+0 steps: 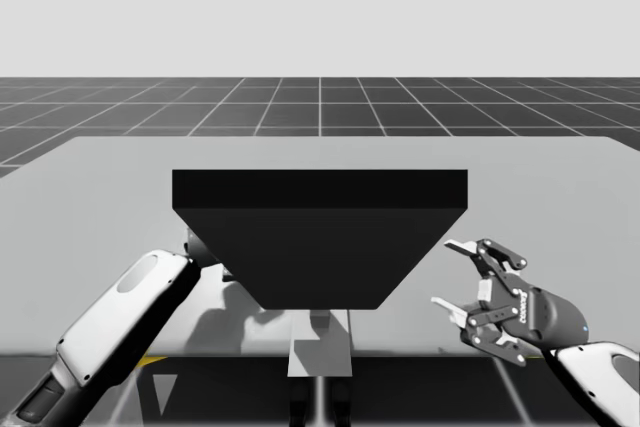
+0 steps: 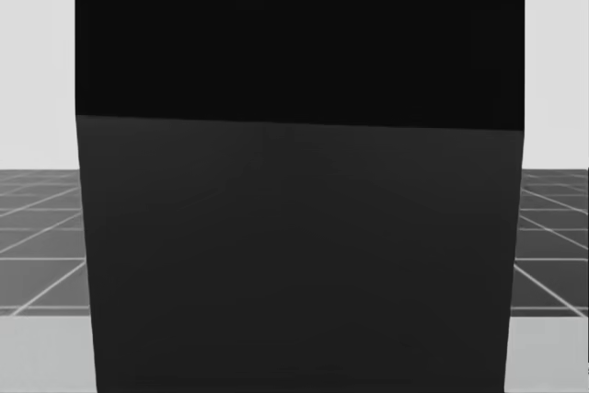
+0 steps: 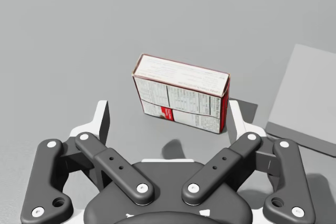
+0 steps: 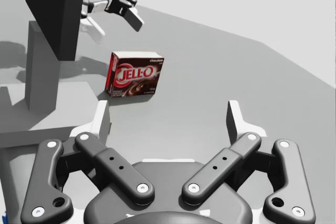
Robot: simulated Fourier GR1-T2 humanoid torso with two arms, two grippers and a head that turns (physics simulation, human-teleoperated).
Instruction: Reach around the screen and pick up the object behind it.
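A small upright cardboard box, dark red with a brown front and white printed back, stood on the grey table behind the black panel screen, just ahead of my left gripper, its fingers spread. My right gripper gaped too.

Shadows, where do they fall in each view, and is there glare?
High view: soft shadows on the table under the screen. Right wrist view: shadows on the table beside the box. Left wrist view: a small shadow beside the box. Head view: screen darker on top. No glare anywhere.
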